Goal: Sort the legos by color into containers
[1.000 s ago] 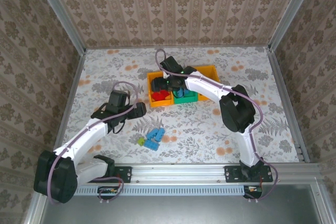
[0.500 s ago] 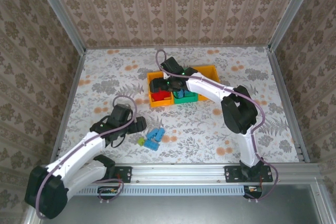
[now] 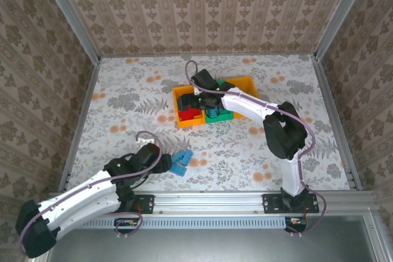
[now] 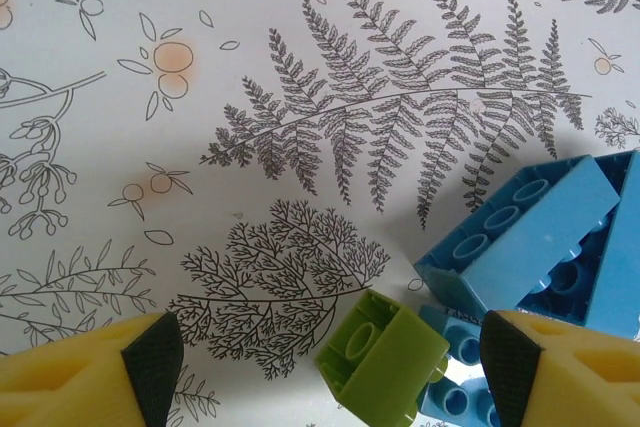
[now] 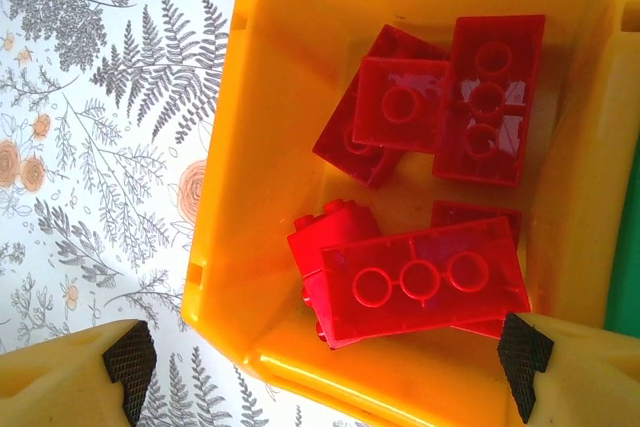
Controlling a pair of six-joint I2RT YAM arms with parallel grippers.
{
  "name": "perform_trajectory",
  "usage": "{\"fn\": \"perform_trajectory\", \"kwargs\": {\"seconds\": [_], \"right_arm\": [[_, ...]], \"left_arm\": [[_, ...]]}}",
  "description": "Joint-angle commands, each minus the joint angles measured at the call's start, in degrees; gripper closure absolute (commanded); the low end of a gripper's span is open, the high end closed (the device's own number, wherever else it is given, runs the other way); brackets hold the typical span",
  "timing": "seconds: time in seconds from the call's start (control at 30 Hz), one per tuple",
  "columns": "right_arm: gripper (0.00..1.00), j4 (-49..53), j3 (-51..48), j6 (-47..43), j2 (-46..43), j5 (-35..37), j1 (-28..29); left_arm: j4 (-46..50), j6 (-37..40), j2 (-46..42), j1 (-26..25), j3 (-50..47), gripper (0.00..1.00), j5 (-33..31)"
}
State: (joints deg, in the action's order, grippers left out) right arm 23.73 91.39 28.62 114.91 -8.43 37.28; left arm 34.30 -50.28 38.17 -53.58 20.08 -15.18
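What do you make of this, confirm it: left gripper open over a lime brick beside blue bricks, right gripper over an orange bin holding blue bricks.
Wrong on one count: the orange bin under the right gripper holds red bricks, not blue, per the right wrist view. The left gripper is open over the lime brick beside the blue bricks.

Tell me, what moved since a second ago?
The left end effector swung back toward the near edge and is now open above the lime brick beside the blue bricks. The right end effector stayed over the orange bin of red bricks.
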Motion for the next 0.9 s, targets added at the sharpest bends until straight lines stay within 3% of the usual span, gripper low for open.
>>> {"fn": "perform_trajectory", "kwargs": {"seconds": [0.0, 0.3, 0.53, 0.67, 0.87], "right_arm": [[0.07, 2.2, -2.5, 0.0, -2.2, 0.3, -1.2], [0.07, 1.9, -4.6, 0.2, -3.6, 0.7, -2.4], [0.07, 0.5, -4.2, 1.0, -2.7, -1.0, -2.4], [0.07, 0.8, -4.1, 0.7, -2.5, -0.8, -2.4], [0.07, 1.6, -4.0, 0.6, -2.1, -0.6, -2.5]], "left_arm": [[0.9, -2.1, -0.2, -3.3, -0.9, 0.19, -6.0], [-0.2, -0.8, 0.7, -9.7, -2.0, 0.19, -9.2], [-0.9, -1.9, 0.6, -10.0, -3.3, 0.35, -9.1], [-1.3, -2.0, 0.7, -10.0, -3.6, 0.35, -8.8], [-2.1, -0.6, 0.6, -10.1, -3.3, 0.27, -7.4]]}}
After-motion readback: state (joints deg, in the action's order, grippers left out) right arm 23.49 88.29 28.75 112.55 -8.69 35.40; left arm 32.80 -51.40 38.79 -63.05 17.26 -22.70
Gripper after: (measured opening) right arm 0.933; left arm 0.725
